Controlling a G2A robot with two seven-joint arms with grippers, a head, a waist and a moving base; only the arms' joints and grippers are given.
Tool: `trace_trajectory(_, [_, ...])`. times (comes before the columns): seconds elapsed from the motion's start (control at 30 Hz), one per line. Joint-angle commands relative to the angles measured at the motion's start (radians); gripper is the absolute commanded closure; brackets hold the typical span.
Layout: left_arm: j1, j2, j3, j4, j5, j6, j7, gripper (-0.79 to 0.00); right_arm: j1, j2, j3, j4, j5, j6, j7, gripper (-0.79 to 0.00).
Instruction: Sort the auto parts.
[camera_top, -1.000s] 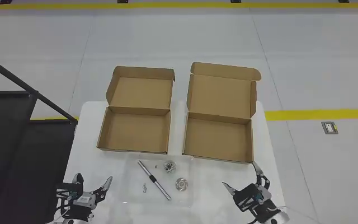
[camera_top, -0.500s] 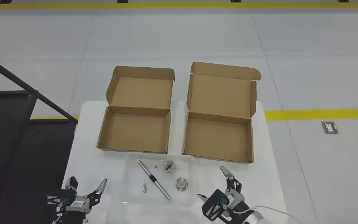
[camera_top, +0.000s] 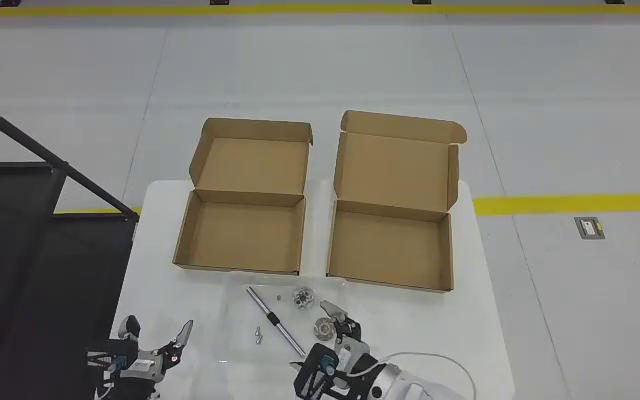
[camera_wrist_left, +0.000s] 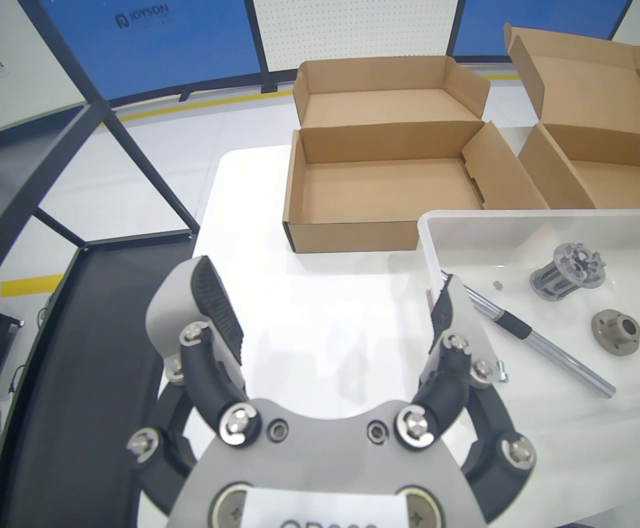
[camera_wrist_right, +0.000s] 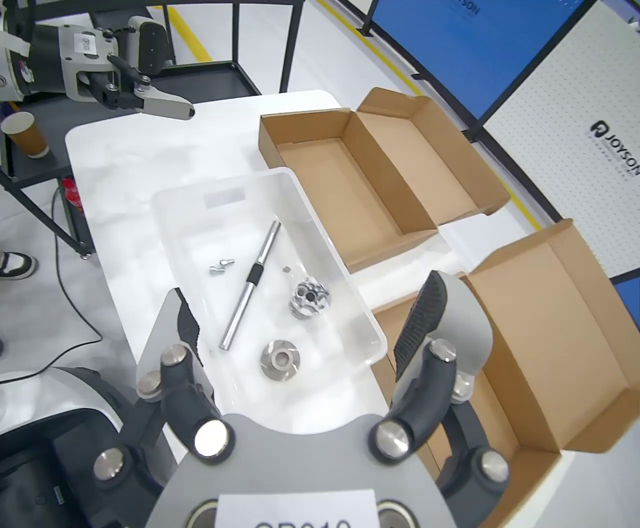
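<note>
Tray w/ shaft, hub, flange; I see R gripper released above it, L gripper released near it, both spread wide.

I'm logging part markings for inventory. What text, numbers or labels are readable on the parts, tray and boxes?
First cardboard box, second cardboard box: no print.
Clear tray: one blank frosted patch, no text.
Rod, hub, flange, screws: no legible markings.

Top looks down, both wrists share tray
</note>
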Motion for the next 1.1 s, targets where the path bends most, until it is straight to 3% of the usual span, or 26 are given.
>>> trace_trajectory(0.0, [0.000, -0.002, -0.003, 0.001, -0.014, 0.009, -0.004, -0.785, 0.075, -0.020, -0.050, 0.053, 0.056, 0.006, 0.069, -0.785])
trace_trajectory(0.23, [0.001, -0.003, -0.004, 0.002, -0.021, 0.004, -0.004, -0.785, 0.259, -0.091, -0.140, 0.229, 0.281, 0.127, 0.243, -0.785])
trace_trajectory(0.67, [0.001, -0.003, -0.004, 0.002, -0.021, 0.004, -0.004, -0.785, 0.257, -0.095, -0.150, 0.249, 0.281, 0.123, 0.224, -0.785])
trace_trajectory(1.07, [0.001, -0.003, -0.004, 0.002, -0.021, 0.004, -0.004, -0.785, 0.419, -0.166, -0.190, 0.544, 0.458, 0.196, 0.264, -0.785])
